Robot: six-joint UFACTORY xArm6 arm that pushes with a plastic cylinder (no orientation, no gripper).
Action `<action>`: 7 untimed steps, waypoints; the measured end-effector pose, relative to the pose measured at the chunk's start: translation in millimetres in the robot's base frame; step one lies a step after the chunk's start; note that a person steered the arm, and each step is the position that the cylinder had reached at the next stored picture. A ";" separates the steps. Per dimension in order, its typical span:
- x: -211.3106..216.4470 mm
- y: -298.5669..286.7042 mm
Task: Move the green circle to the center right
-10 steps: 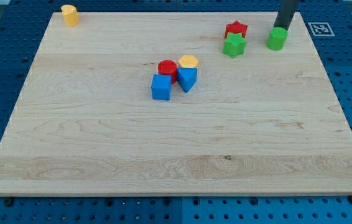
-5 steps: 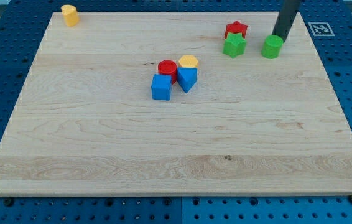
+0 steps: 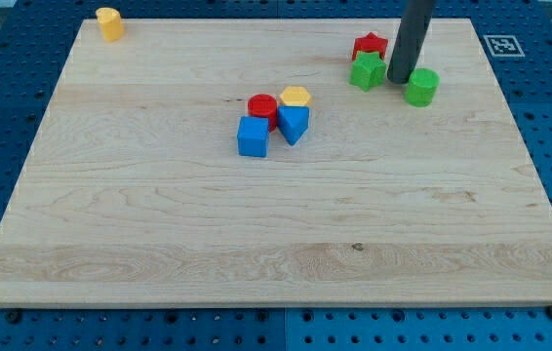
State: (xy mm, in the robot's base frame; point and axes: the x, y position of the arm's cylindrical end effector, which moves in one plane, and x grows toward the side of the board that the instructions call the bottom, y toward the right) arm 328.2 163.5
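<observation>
Shifted down-left: green circle (image 3: 420,87), my tip (image 3: 398,80) touching | blocks: 2 green, 2 red, 2 blue, 2 yellow

On the board (image 3: 159,224), my tip (image 3: 398,80) stands between the green star (image 3: 367,71) and the green circle (image 3: 420,87), near the view's top right; the red star (image 3: 370,46) sits just behind the green star

A four-block cluster lies near centre: red cylinder (image 3: 262,107), yellow hexagon (image 3: 295,97), blue cube (image 3: 253,136), blue triangle (image 3: 294,123)

A yellow block (image 3: 109,22) sits at the top left corner

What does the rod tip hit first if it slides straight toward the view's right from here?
The green circle block, just right of my tip and slightly lower in view; contact looks near-immediate, though depth is unclear.
</observation>
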 end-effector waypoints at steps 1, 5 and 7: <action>2.1 8.8; 33.6 43.0; 56.1 91.4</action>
